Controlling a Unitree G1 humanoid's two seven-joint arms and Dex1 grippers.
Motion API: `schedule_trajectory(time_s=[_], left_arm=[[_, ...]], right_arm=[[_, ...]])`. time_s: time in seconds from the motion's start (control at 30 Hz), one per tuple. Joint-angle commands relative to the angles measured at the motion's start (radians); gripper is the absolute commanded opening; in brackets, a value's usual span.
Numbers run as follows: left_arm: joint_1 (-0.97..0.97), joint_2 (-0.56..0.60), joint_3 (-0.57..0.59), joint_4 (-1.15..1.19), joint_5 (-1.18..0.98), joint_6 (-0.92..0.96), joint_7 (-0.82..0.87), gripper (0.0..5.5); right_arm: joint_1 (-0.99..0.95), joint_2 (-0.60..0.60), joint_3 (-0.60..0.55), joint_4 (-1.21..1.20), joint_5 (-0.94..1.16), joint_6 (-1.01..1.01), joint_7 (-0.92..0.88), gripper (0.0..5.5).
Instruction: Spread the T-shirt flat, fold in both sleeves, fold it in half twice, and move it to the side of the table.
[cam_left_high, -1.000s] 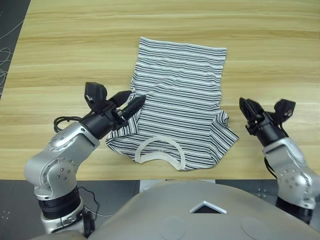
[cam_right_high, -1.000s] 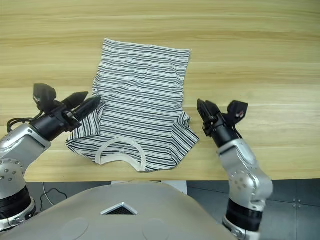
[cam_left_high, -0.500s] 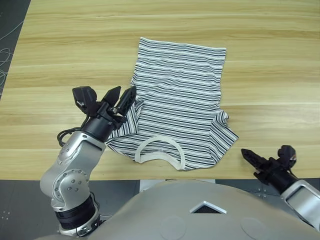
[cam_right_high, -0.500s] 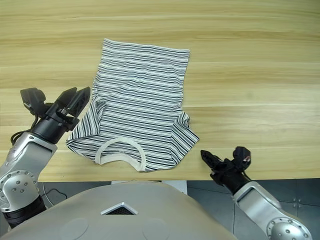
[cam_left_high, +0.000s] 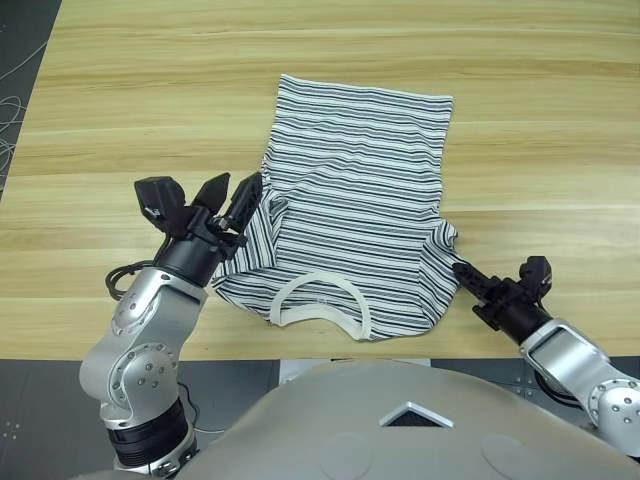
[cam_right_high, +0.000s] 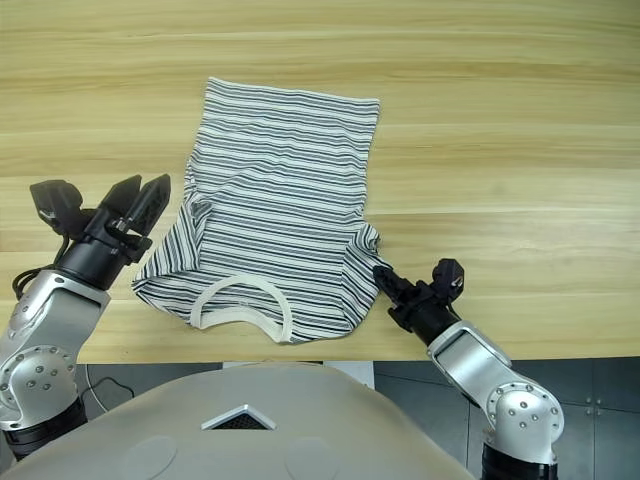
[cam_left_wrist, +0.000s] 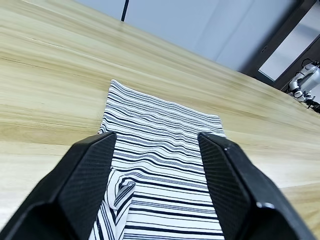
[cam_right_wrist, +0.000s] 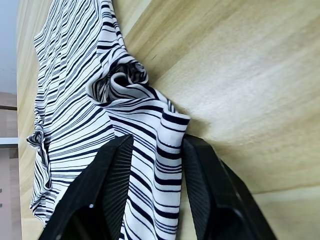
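Black-and-white striped T-shirt (cam_left_high: 355, 200) lies on the wooden table; sleeves bunched inward; white collar at the near edge.

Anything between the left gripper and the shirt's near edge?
Nothing visible. The left gripper hangs open right at the T-shirt, by its left edge above the table; the right gripper, open, straddles the opposite edge.

- The left gripper (cam_left_high: 238, 183), its fingers spread, covered part of the T-shirt's (cam_left_high: 355, 190) left sleeve, so you could not see how that sleeve lay.
- In the right wrist view, a fold of the shirt sat between the right gripper's (cam_right_wrist: 157, 140) parted fingers; you could not tell whether they touched it.
- The table (cam_left_high: 530, 110) ran off the picture's far and right edges.
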Motion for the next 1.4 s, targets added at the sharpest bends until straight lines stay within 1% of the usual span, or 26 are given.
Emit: schedule_trajectory(time_s=[0.03,0.3,0.37,0.43,0.6,0.73,0.83,0.93,1.13,1.4], left_arm=[[0.0,0.018,0.007,0.005,0.007,-0.007,0.002,3.02],[0.011,0.013,0.008,-0.002,0.001,-0.011,0.007,3.02],[0.013,0.013,0.01,-0.002,-0.001,-0.013,0.007,3.05],[0.014,0.013,0.012,-0.002,-0.002,-0.013,0.007,3.05],[0.014,0.013,0.015,-0.001,-0.006,-0.013,0.006,3.05],[0.01,0.012,0.019,0.001,-0.008,-0.012,0.007,3.05],[0.007,0.011,0.019,0.004,-0.007,-0.013,0.007,3.05],[0.007,0.008,0.02,0.005,-0.006,-0.015,0.008,3.05],[0.008,0.003,0.014,0.007,-0.001,-0.02,0.009,3.05],[0.016,0.007,0.026,0.004,-0.006,-0.019,0.008,3.05]], right_arm=[[0.02,-0.001,0.043,0.016,-0.041,0.008,-0.008,1.74],[0.015,-0.012,0.061,0.038,-0.195,-0.032,0.041,1.74],[0.017,-0.006,0.067,0.04,-0.222,-0.036,0.057,1.48],[0.019,0.002,0.073,0.038,-0.239,-0.038,0.068,1.0],[0.024,0.018,0.083,0.024,-0.249,-0.035,0.086,0.13],[0.018,0.023,0.082,0.017,-0.269,-0.043,0.092,0.13],[-0.012,0.02,0.061,0.013,-0.335,-0.078,0.093,0.13],[-0.082,-0.014,0.017,0.019,-0.431,-0.117,0.104,0.13],[-0.196,-0.09,-0.051,0.085,-0.598,-0.142,0.184,0.13],[-0.193,-0.1,-0.007,0.07,-0.709,-0.123,0.321,0.13]])
